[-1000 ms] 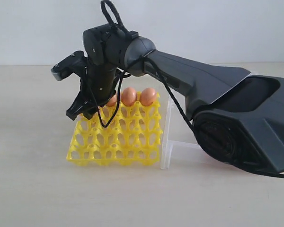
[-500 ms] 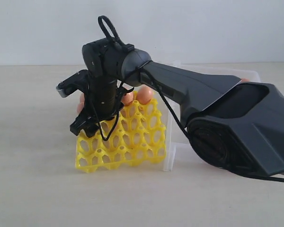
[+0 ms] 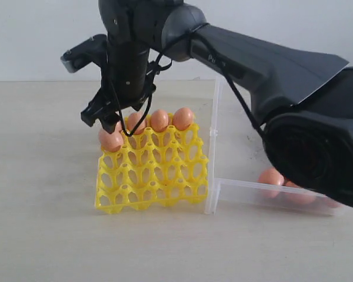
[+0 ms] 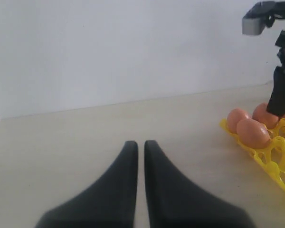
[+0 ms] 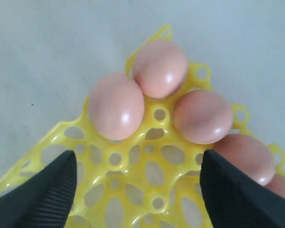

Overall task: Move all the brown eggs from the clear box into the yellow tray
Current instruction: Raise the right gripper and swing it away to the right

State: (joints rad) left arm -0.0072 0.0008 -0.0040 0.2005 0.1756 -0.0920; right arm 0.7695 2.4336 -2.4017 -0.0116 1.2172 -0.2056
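Over the yellow tray's (image 3: 153, 176) back-left corner, right tool (image 5: 140, 185) hangs spread wide, empty; back-row brown eggs (image 3: 159, 120) stand long axis upright, leaning slightly. Left tool (image 4: 140, 145) clenched, empty.

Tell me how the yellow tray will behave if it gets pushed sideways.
The yellow tray is a thin open lattice, so it is probably light and may slide on the smooth table rather than resist. The brown eggs crowd one edge, so it would likely tilt toward them if lifted.
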